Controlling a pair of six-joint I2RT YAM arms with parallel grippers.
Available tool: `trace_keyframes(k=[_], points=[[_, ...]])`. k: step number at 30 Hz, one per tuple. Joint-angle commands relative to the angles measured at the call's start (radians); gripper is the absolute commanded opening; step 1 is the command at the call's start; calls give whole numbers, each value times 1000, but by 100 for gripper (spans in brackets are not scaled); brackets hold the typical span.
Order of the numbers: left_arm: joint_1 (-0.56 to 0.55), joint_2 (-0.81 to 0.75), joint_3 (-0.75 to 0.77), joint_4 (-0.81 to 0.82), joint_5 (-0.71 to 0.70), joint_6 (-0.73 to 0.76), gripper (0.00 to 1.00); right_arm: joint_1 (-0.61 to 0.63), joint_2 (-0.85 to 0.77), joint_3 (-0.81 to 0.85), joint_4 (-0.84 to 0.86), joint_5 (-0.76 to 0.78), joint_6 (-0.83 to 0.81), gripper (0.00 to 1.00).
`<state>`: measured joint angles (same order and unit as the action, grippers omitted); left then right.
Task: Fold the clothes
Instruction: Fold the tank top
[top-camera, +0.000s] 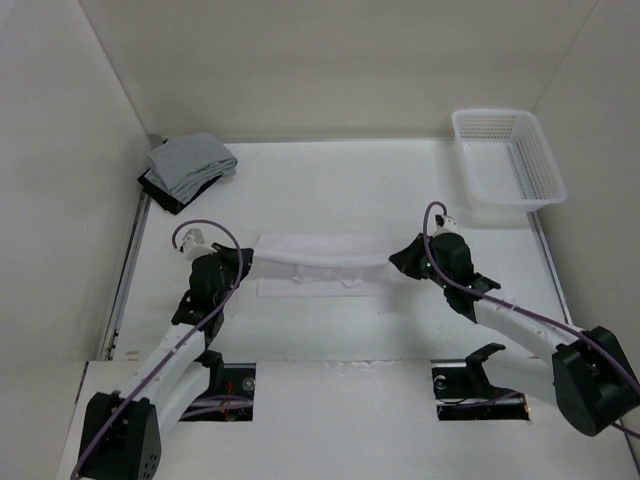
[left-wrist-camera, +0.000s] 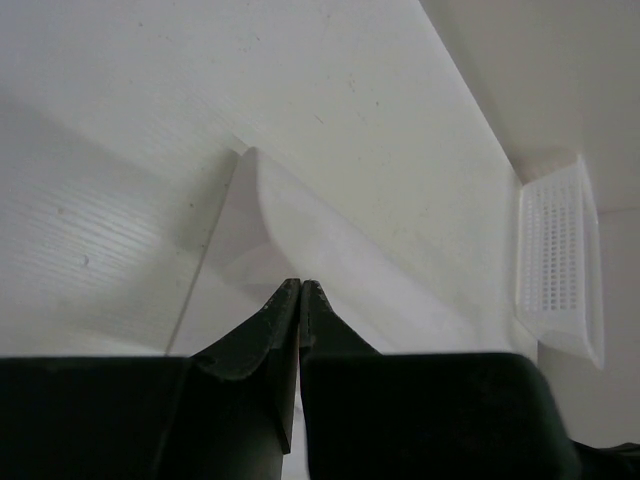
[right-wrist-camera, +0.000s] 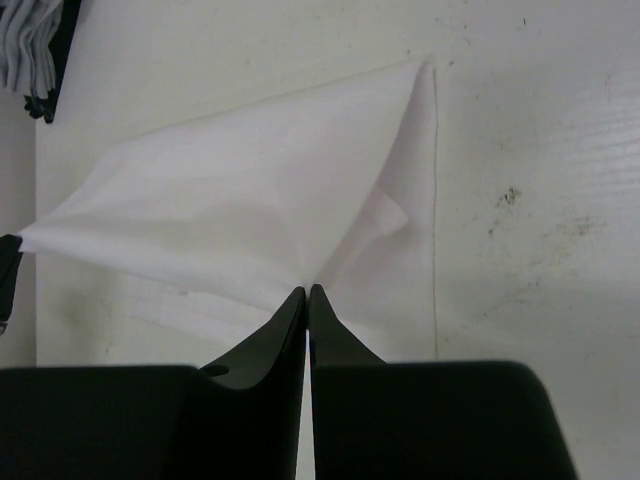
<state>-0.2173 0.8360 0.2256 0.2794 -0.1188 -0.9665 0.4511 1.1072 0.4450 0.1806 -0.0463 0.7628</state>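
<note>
my left gripper (top-camera: 244, 260) and right gripper (top-camera: 396, 262) each pinch an end of the white tank top (top-camera: 320, 272), stretching its lifted edge taut over the middle of the table (top-camera: 330, 190), i judge to fold it across the flat half.

grey garments (right-wrist-camera: 25, 45) cropped at corner, left gripper (right-wrist-camera: 6, 262) barely showing

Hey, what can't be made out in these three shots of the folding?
Top view: tank top's straps and neckline, lost white on white.
Top view: black garment, mostly under the grey garment.
Right wrist view: grey garment, cut by the top-left corner.
Wrist views: fabric pinched in left gripper and right gripper, hidden between shut jaws.
</note>
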Motion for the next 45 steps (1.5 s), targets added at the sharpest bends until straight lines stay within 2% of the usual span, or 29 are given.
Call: trace_keyframes(k=[1,5,15,17,21,26,29,34,38,42,45], points=[[-15,-122,-77,-28,18,-21,1,46,-53,-58,14,68,42,6],[-23,-221,-152,-81,24,-40,2,96,-105,-132,-30,124,98,6],[-11,-299,-241,-149,64,-51,4,154,-168,-204,-136,192,208,6],[-1,-324,-244,-178,74,-49,7,157,-185,-212,-148,198,216,10],[16,-386,-224,-241,102,-37,20,157,-237,-213,-164,207,214,31],[-20,-486,-167,-284,73,-24,18,131,-238,-171,-164,229,153,38],[-101,-375,-103,-199,24,-23,18,87,-134,-114,-150,221,90,42],[-346,-15,-5,79,-54,-31,18,19,-14,-81,-87,174,56,54],[-486,269,76,231,-74,-41,18,-4,52,-84,-14,71,69,55],[-541,446,95,317,-67,-60,17,-24,115,-100,69,5,96,52],[-547,492,67,340,-56,-78,17,-32,160,-104,117,-26,107,50]])
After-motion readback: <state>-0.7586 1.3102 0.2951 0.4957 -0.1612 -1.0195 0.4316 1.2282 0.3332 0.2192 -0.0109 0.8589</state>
